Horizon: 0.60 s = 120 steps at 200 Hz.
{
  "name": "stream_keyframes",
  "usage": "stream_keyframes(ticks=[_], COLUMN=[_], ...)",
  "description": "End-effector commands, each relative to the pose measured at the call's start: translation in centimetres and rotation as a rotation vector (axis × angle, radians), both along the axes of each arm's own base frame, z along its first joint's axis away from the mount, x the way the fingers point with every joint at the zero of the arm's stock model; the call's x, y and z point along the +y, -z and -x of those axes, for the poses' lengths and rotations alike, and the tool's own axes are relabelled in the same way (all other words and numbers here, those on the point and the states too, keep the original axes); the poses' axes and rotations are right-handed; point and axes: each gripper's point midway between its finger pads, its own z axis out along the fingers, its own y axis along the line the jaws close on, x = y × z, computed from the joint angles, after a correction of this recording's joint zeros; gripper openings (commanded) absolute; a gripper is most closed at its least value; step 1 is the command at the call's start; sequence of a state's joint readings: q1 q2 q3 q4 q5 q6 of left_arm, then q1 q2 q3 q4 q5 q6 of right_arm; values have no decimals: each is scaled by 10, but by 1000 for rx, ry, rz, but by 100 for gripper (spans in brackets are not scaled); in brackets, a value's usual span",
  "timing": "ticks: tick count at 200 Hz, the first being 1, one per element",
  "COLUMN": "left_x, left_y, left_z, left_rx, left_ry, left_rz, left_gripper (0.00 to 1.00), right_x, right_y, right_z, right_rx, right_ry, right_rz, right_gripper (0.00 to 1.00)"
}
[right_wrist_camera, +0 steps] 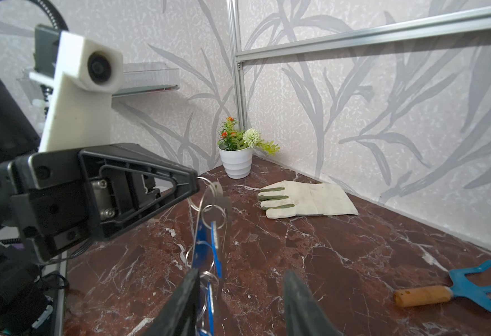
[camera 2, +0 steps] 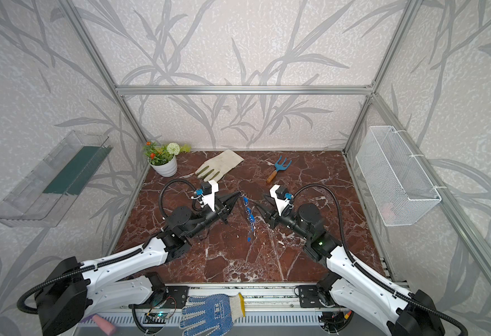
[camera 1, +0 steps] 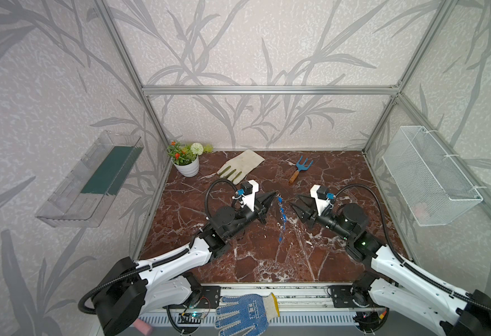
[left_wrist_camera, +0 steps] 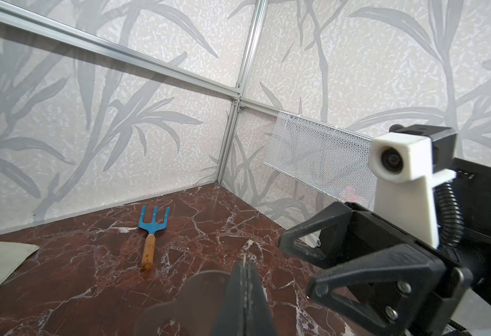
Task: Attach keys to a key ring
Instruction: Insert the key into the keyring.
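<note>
The left gripper (camera 1: 273, 196) is clenched on the flat silver-grey half-moon metal key ring (right_wrist_camera: 224, 203), holding it above the red-brown marble tabletop (camera 1: 238, 261), and the small bright-blue plastic key tags (camera 1: 282, 211) dangle from it in a string. The right gripper (camera 1: 294, 202) stands released just beside them, empty. Threading looks well along. The next move calls for judging whether the lowest tag hangs or lies loose, which I cannot tell.

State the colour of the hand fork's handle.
Orange-brown wood; the handle shows best in the right wrist view.
</note>
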State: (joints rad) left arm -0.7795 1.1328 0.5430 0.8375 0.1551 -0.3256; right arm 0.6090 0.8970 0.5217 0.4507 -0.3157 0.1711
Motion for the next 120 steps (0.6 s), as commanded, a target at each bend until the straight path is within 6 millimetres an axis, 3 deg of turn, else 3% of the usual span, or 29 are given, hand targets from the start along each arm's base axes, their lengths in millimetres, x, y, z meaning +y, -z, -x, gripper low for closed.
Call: stream_keyframes(ticks=[1, 82, 120], left_x=[4, -7, -9], left_y=[-29, -26, -28], left_z=[6, 16, 18], left_rx=[-49, -35, -37], left_ry=[64, 171, 187], left_rz=[120, 118, 121], left_gripper=[0, 0, 0], right_x=[11, 32, 37], right_y=[-20, -44, -42], right_z=[7, -1, -1], right_rx=[86, 158, 178], right_ry=[-149, -354, -391], right_rz=[-116, -246, -244], right_gripper=[48, 41, 36])
